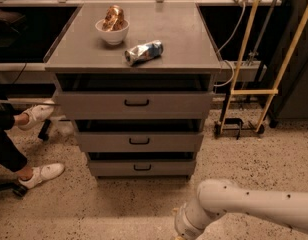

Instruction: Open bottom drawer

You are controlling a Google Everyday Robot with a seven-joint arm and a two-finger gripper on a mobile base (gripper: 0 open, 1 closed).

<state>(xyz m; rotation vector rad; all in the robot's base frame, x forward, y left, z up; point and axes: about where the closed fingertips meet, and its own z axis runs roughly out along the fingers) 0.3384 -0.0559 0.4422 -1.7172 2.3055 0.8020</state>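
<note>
The bottom drawer (pixel 114 168) is the lowest and shortest grey front of the cabinet, with a small black loop handle (pixel 142 167) at its centre. It looks pushed in, with a dark gap above it. My white arm (pixel 234 204) comes in from the lower right, in front of and below the cabinet. Its wrist (pixel 188 223) ends at the bottom edge of the view. My gripper is at that edge and partly out of view.
The middle drawer (pixel 109 142) and top drawer (pixel 94 105) sit above. A white bowl of food (pixel 112 31) and a crushed can (pixel 144 51) lie on the cabinet top. A person's white shoes (pixel 43 173) are at left. A yellow frame (pixel 254 91) stands at right.
</note>
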